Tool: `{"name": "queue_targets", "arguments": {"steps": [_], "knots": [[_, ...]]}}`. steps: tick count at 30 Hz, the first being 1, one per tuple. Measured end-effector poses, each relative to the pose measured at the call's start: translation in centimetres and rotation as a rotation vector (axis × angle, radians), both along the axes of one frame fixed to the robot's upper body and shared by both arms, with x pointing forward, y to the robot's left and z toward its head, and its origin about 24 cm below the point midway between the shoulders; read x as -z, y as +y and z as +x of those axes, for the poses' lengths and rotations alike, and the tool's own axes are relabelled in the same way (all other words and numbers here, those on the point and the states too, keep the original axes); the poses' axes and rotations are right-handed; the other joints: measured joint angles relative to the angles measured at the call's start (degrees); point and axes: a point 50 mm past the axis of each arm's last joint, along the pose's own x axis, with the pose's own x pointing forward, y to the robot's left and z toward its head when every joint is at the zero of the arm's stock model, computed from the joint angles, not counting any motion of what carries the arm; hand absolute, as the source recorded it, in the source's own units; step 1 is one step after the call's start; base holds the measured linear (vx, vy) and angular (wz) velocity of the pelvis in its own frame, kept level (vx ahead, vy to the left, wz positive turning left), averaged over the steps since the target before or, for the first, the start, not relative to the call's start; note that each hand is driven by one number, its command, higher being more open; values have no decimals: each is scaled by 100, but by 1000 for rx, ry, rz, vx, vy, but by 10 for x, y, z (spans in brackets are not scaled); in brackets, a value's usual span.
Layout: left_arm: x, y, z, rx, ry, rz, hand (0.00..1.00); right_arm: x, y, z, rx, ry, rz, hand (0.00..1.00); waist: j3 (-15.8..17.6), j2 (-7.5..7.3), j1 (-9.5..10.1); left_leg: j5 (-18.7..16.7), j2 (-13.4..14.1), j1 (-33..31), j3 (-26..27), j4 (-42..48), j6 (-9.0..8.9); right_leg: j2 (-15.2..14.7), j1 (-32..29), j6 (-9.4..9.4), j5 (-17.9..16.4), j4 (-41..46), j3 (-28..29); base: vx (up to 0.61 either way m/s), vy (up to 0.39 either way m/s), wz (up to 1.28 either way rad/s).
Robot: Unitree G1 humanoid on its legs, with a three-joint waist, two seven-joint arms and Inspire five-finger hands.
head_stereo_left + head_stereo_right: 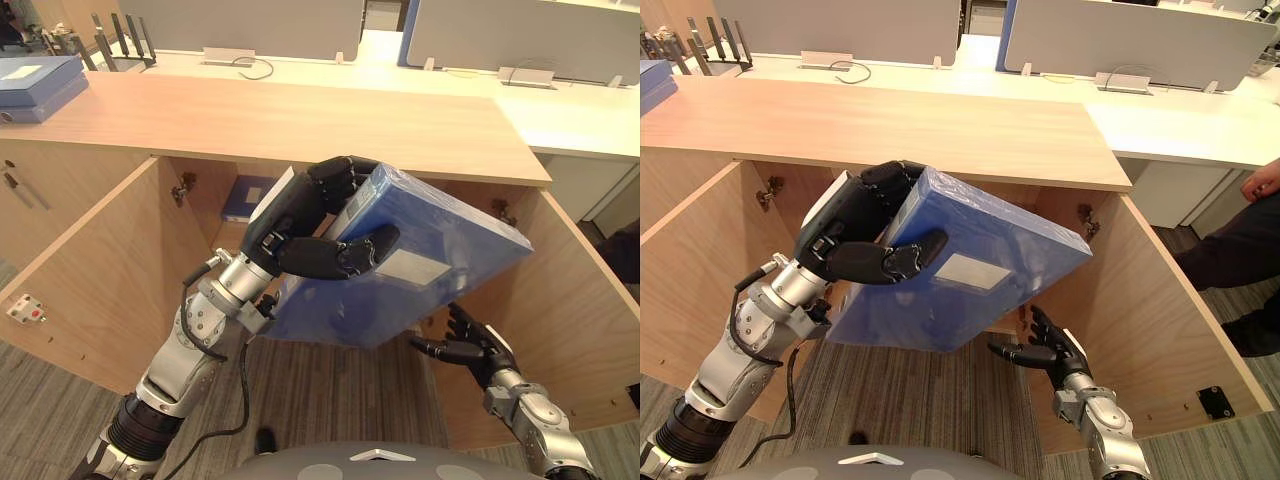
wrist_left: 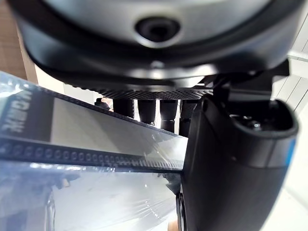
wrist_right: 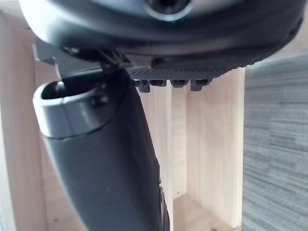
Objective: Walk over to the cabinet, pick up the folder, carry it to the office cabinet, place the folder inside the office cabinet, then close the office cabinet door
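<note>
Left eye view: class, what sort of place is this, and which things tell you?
Probably an office: grey desk dividers behind a wooden cabinet with open doors, and a blue folder in the left hand.

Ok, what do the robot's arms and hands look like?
Silver-grey metal left arm and right arm with rounded joints; the left has a black ribbed section. The left hand and right hand are dark, each with a white side panel.
</note>
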Motion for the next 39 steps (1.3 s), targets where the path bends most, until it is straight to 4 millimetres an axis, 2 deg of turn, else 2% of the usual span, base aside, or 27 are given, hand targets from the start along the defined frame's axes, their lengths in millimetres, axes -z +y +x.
{"name": "queue_targets", "arguments": {"steps": [2,8,11,13,16,19,27,32,35,39], "knots": [[0,0,0,-10,-3,-9,0,-6,1,4,4,-36,33,100,-1,-3,-29,15,-8,-6,0,1,21,-1,4,47,43,0,0,40,-2,0],[-2,-6,1,-44,-12,-70,0,-21,-2,14,1,-127,117,100,0,-9,-42,24,-16,-39,-11,2,32,-3,5,27,62,14,-12,38,-4,1],[-3,-9,1,-42,-11,-96,0,-38,-14,23,-75,-160,81,100,2,-10,-63,23,-18,-42,-13,1,32,-3,2,28,62,21,-13,0,0,0],[-2,-9,1,-44,-10,-91,0,-58,-27,34,-121,-203,42,100,2,-10,-107,23,-15,-40,-12,1,32,-2,0,27,62,26,-8,0,0,0],[-1,-8,2,-47,-8,-89,0,-78,-41,43,-146,-241,10,100,5,-15,-113,23,-13,-35,5,0,32,-2,-13,28,58,23,13,-13,2,-2],[0,-7,3,-56,-4,-89,0,-88,-46,45,-185,-258,-4,100,9,-22,-113,22,-7,-23,29,0,31,-1,-42,30,50,18,36,-8,0,-5],[6,-1,9,-82,19,-82,0,-88,-39,44,-303,-220,-9,100,43,-76,-132,-4,10,28,182,0,12,1,-83,26,60,23,184,12,0,-10],[9,-1,10,-86,19,-56,0,-94,-47,41,-370,-164,-53,100,66,-112,-164,-5,14,30,190,0,13,0,-74,25,63,53,194,2,0,-1],[8,1,10,-94,16,-57,0,-96,-50,38,-391,-143,-38,100,73,-124,-177,-5,18,36,187,0,12,-1,-81,23,57,91,192,0,0,0],[7,3,11,-103,11,-59,0,-94,-43,35,-424,-138,17,100,75,-126,-179,-2,23,43,193,0,16,-3,-92,17,46,108,200,0,0,0]]}}
